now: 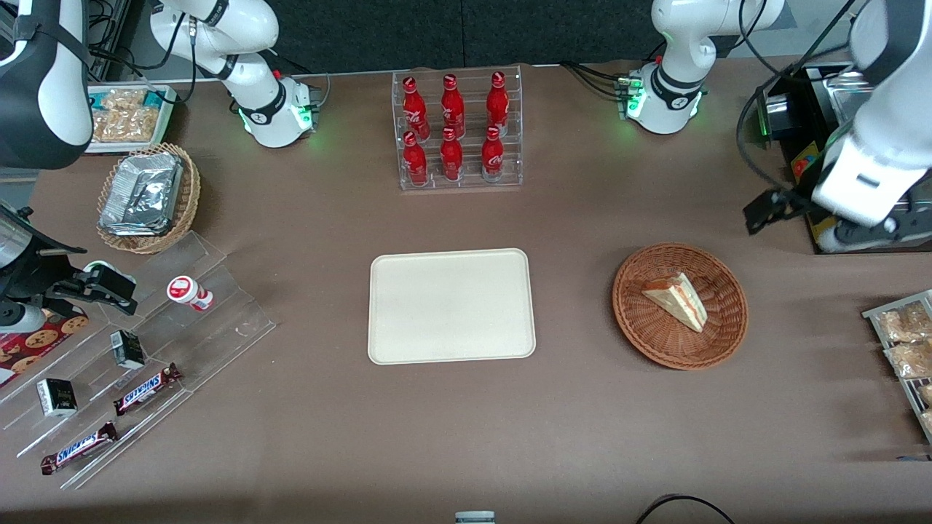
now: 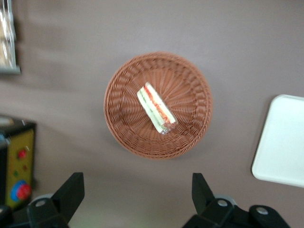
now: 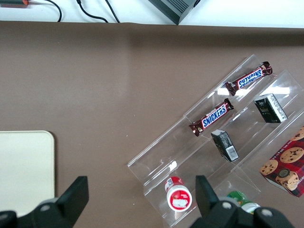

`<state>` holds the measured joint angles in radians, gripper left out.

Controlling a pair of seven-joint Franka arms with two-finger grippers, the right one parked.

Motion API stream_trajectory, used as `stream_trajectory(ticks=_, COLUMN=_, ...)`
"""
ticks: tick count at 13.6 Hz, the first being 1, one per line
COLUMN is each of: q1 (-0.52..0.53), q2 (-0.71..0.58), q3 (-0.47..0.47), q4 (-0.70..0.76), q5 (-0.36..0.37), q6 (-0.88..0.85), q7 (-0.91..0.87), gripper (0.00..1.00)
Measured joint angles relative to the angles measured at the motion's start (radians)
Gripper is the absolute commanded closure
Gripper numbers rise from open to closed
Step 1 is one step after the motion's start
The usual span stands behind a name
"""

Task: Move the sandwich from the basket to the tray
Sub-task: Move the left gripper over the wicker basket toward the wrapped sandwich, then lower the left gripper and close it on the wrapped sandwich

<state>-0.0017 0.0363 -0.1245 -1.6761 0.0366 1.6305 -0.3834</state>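
The sandwich [image 1: 677,298], a pale bread wedge with an orange-red and green stripe, lies in the round reddish-brown basket [image 1: 633,320] toward the working arm's end of the table. The cream tray [image 1: 451,306] lies flat and bare at the table's middle, beside the basket. My left gripper [image 1: 859,222] hangs high above the table, farther from the front camera than the basket and off to its side. In the left wrist view the gripper [image 2: 137,194] is open and holds nothing, with the sandwich [image 2: 156,108], the basket [image 2: 128,128] and a corner of the tray [image 2: 282,140] well below it.
A clear rack of red bottles [image 1: 459,131] stands farther from the front camera than the tray. A black box with coloured buttons [image 2: 14,166] sits under the working arm. Snack packets [image 1: 903,342] lie at that table end. A stepped acrylic rack [image 1: 145,349] and a foil-packet basket [image 1: 145,196] sit toward the parked arm's end.
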Motion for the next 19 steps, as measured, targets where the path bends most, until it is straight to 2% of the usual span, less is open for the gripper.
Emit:
stream_trajectory(ticks=2, q1=0.000, q2=0.073, q3=0.000, q4=-0.024, q5=-0.003, q6=0.050, q7=-0.093, gripper=0.00)
stream_trajectory(ticks=5, q1=0.001, q2=0.156, q3=0.001, q4=-0.120, q5=-0.004, q6=0.235, q7=-0.266, gripper=0.00)
stream_trajectory(ticks=10, q1=0.001, q2=0.171, q3=0.001, q4=-0.355, q5=-0.004, q6=0.536, q7=-0.449, gripper=0.00)
stream_trajectory(ticks=14, q1=0.002, q2=0.173, q3=0.001, q4=-0.515, q5=-0.005, q6=0.733, q7=-0.499, gripper=0.00)
stream_trajectory(ticks=19, q1=0.003, q2=0.211, q3=0.001, q4=-0.557, q5=-0.008, q6=0.832, q7=-0.544, gripper=0.00)
